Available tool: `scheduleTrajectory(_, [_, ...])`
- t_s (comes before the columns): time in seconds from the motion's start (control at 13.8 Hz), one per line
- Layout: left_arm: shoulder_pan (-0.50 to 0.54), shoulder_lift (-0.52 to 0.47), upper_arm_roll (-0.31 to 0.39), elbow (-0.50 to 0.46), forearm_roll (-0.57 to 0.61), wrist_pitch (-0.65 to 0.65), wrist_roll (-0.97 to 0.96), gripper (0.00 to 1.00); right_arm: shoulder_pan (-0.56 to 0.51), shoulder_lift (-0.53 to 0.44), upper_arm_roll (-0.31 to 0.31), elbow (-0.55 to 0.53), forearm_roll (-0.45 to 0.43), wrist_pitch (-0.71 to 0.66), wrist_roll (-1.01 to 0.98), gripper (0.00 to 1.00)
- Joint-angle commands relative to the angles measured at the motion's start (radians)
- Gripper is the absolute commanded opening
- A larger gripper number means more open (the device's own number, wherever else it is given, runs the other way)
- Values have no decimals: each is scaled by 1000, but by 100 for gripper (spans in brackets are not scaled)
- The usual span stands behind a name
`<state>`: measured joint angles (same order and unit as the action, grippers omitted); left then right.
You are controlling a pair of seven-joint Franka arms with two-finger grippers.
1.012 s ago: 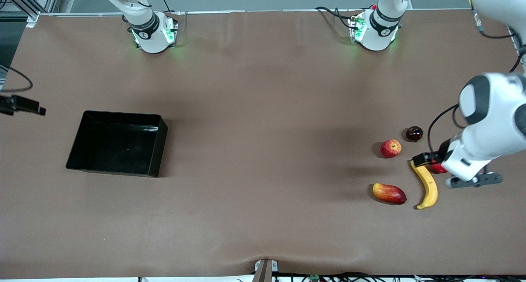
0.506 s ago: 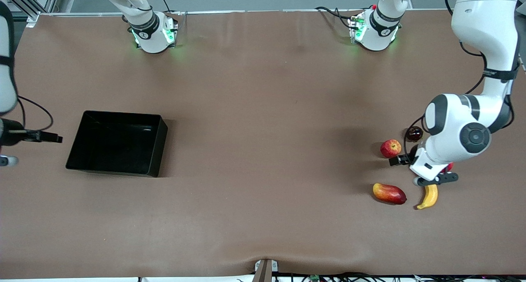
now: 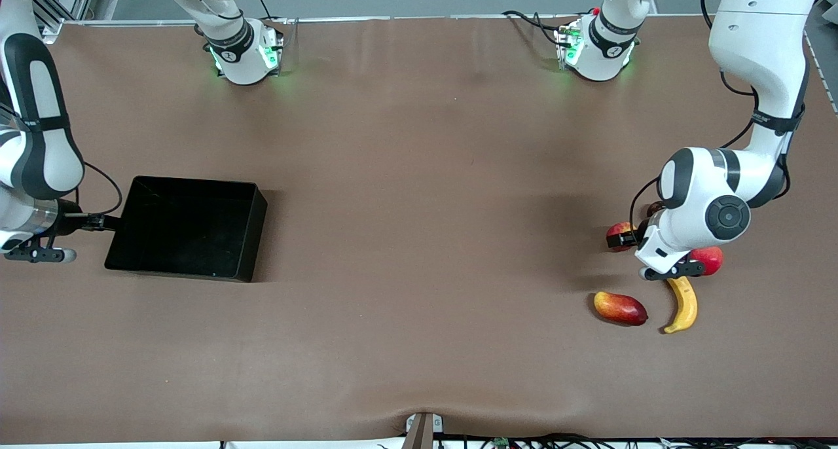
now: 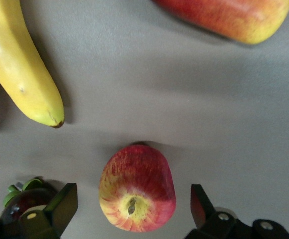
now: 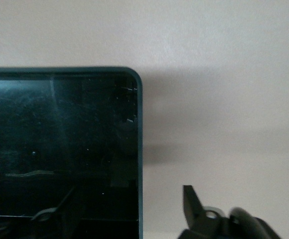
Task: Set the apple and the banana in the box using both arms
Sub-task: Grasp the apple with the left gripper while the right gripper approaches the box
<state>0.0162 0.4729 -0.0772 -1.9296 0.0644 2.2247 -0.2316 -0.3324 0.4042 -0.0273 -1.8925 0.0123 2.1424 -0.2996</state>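
At the left arm's end of the table, nearest the front camera, we see the banana point(image 3: 683, 303) lying with its long axis running roughly toward and away from that camera, curved, with an oblong red-and-yellow fruit point(image 3: 620, 307) just beside it toward the right arm's end. A little farther from the camera, a larger red fruit point(image 3: 710, 259) sits near the banana's farther end, and farther again lies the apple point(image 4: 137, 188), partly hidden in the front view by a finger of the left gripper. In the left wrist view the left gripper point(image 4: 133, 205) hangs directly over the apple with its two fingers spread wide, one on each side of the fruit and touching neither; the stem dimple faces up at the camera. A dark fruit with green leaves point(image 4: 26, 200) sits close by one finger, so we judge the descent must stay centred to avoid nudging it. The left arm is plainly the nearer one to both fruits. Toward the right arm's end of the table stands the box point(image 3: 139, 266), empty, with the right gripper point(image 5: 127, 211) spread open above its edge, holding nothing and waiting.
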Motion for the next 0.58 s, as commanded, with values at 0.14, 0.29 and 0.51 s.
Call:
scheduleTrajectory(0.14, [7, 7, -1, -29, -14, 23, -9, 83, -25, -2, 15, -76, -17, 77, -10, 15])
scheduleTrajectory(0.29, [8, 23, -1, -23, -14, 23, -11, 44, -25, -2, 15, -76, -15, 77, -10, 0])
scheduleTrajectory(0.51, [16, 18, -1, -20, -14, 21, -11, 0, -27, -4, 15, -62, -15, 64, -12, 0])
